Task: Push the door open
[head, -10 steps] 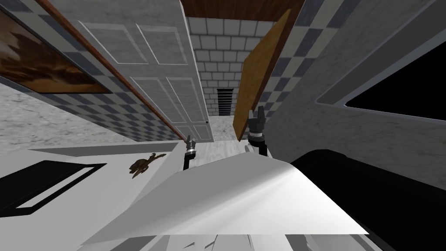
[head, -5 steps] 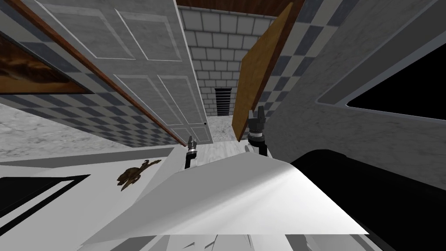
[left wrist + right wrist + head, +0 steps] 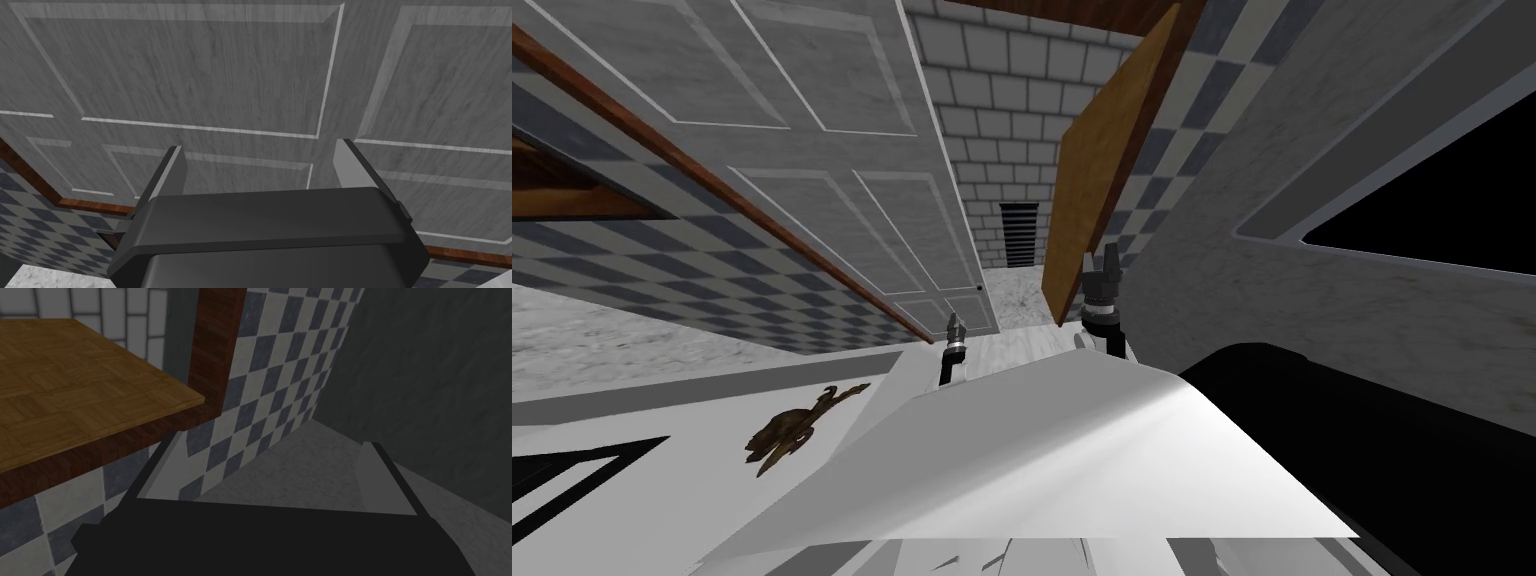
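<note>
Over the last second the whole head view has shifted, so the base has been moved. The grey panelled door (image 3: 842,120) at 10 o'clock, judged to be the task's, looms larger and the brown figurine (image 3: 792,430) has slid toward 8 o'clock. The wooden door (image 3: 1102,170) is seen at 1 o'clock, swung well ajar, its angle unchanged. The right pincer (image 3: 1109,250) is held wide just beside its lower edge, not touching. The left pincer (image 3: 954,322), also spread, is pointed at the grey door. The push appears not yet begun.
</note>
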Controlling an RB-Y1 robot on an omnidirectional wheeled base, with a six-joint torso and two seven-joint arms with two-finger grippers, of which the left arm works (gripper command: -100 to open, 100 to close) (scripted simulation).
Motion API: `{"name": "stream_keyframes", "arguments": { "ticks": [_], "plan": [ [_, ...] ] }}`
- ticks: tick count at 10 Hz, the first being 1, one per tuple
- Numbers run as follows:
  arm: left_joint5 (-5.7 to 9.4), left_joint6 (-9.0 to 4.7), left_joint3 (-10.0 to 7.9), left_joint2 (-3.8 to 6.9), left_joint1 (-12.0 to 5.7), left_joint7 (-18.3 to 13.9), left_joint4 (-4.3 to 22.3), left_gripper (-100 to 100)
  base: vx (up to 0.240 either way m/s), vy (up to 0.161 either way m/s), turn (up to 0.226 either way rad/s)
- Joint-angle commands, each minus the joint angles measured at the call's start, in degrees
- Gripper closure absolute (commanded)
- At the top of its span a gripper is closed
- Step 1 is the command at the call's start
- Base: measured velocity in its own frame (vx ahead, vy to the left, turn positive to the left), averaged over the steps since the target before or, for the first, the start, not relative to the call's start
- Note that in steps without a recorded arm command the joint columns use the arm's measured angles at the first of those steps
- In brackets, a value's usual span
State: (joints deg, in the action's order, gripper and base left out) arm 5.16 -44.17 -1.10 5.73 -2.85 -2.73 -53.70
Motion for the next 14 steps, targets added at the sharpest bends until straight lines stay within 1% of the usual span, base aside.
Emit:
{"name": "stream_keyframes", "arguments": {
  "ticks": [1, 7, 9, 10, 14],
  "plan": [
    [0.04, -0.45, -0.08, 0.00, -1.20, 0.2, 2.8, -100, 0.090, 0.030, -0.076],
    [0.13, -1.75, -0.27, -0.26, -4.86, 0.7, 11.0, -100, 0.086, 0.024, -0.079],
    [0.17, -2.50, -0.38, -0.46, -6.99, 1.0, 15.8, -100, 0.140, 0.050, -0.137],
    [0.17, -2.50, -0.38, -0.46, -6.99, 1.0, 15.8, -100, 0.117, 0.036, -0.031],
    [0.21, -3.12, -0.47, -0.67, -8.74, 1.3, 19.7, -100, 0.057, 0.017, -0.049]
  ]
}}
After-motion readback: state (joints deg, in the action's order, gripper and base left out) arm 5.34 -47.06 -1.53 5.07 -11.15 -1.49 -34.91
